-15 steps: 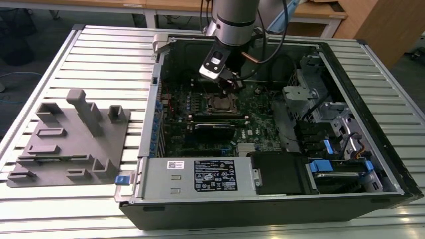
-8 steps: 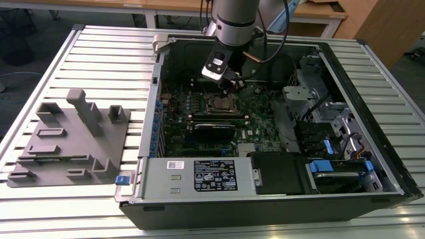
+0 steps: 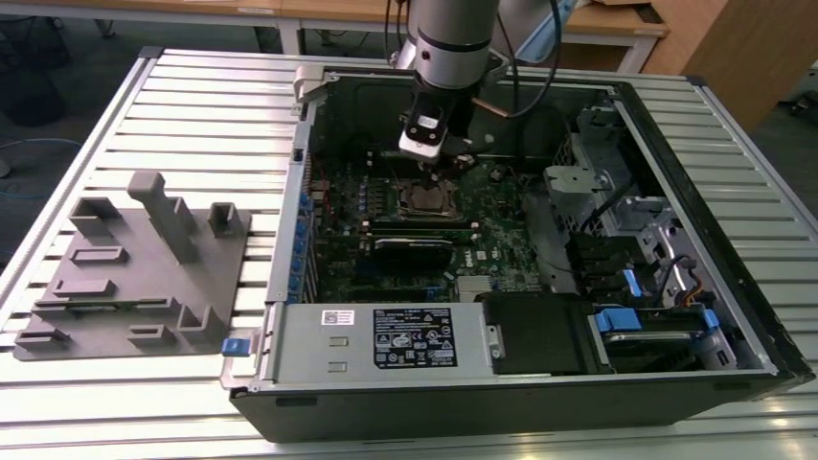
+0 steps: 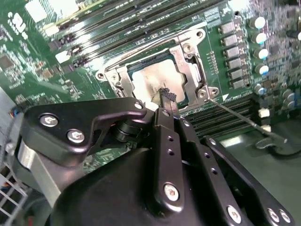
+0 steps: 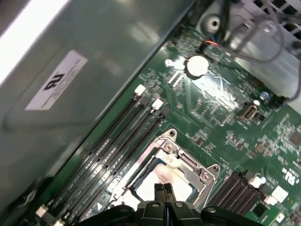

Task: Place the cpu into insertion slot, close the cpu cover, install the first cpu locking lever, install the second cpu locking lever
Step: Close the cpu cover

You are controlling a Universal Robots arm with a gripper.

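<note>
Cpu (image 4: 155, 77) (silvery, square) sits framed by the metal cpu cover (image 4: 192, 66).

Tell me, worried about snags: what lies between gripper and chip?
Nothing; in both wrist views the gripper hangs close over the bare chip.

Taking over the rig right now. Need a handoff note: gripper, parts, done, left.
Gripper: shut, nothing in it, tips right over the cpu; contact unclear.
Parts: cpu sits in the insertion slot; the cpu cover lies down around it.
Done: cpu placed, cover apparently closed.
Left: one locking lever juts free of the socket, unlatched; the other lever's state cannot be told.
</note>
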